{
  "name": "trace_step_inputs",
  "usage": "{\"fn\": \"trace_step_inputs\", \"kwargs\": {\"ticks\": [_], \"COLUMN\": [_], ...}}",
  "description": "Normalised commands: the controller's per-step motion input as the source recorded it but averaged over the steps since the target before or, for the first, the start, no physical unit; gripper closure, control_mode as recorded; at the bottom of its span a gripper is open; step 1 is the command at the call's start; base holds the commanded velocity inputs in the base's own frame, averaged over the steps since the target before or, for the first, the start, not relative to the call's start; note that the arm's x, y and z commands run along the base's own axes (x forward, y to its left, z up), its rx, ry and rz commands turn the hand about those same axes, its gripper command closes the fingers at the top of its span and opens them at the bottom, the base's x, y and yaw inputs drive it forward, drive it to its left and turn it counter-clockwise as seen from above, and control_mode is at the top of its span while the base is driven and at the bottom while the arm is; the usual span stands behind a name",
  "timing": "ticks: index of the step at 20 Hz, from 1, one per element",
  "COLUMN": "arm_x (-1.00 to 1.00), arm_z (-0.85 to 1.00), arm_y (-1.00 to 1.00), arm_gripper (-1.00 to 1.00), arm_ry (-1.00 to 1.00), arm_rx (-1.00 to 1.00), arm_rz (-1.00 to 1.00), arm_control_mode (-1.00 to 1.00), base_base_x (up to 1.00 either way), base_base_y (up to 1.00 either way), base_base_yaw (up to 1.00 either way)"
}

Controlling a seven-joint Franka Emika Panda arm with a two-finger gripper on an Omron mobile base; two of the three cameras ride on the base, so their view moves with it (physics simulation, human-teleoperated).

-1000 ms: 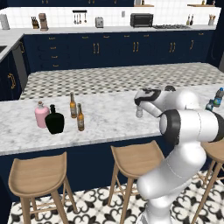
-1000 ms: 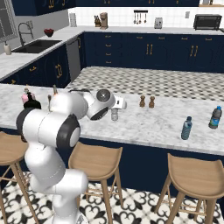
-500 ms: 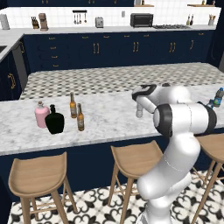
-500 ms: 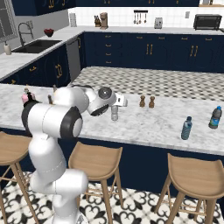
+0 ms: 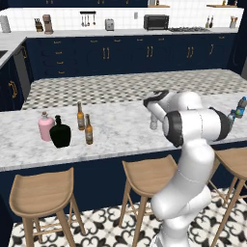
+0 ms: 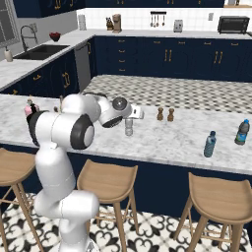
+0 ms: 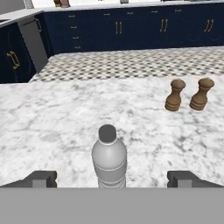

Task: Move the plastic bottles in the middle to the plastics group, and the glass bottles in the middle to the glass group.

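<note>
Gripper (image 7: pixel 111 178), jaws wide apart, straddles the upright plastic bottle (image 7: pixel 109 157); best centre on its body before closing.

On the tabletop (image 7: pixel 52 113), the plastic bottle (image 7: pixel 109 158) stands upright between the spread fingertips (image 7: pixel 41 178) of the hand (image 7: pixel 112 179). Two grinders (image 7: pixel 189 94) sit side by side at two o'clock beyond it. Well off at its three o'clock in the right base view stands the plastics group (image 6: pixel 226 138).

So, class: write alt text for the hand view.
A small pale grey plastic bottle stands upright on the marble counter, centred between the open tool's two fingertips. Two brown wooden grinders stand behind it to the right.
</note>
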Motion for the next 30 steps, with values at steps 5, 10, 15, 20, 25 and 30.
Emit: {"fn": "trace_step_inputs", "kwargs": {"ticks": [5, 10, 15, 20, 25, 30], "arm_x": [0.21, 0.23, 0.13, 0.17, 0.12, 0.03], "arm_z": [-0.01, -0.10, -0.22, -0.23, -0.15, -0.08], "arm_y": [0.00, 0.00, 0.00, 0.00, 0.00, 0.00], "arm_gripper": [-1.00, -1.00, -1.00, -1.00, -1.00, -1.00], "arm_ry": [0.00, 0.00, 0.00, 0.00, 0.00, 0.00], "arm_rx": [0.00, 0.00, 0.00, 0.00, 0.00, 0.00], "arm_rz": [0.00, 0.00, 0.00, 0.00, 0.00, 0.00], "arm_control_mode": [-1.00, -1.00, -1.00, -1.00, -1.00, -1.00], "base_base_x": [0.00, 0.00, 0.00, 0.00, 0.00, 0.00], "base_base_y": [0.00, 0.00, 0.00, 0.00, 0.00, 0.00], "base_base_yaw": [0.00, 0.00, 0.00, 0.00, 0.00, 0.00]}}
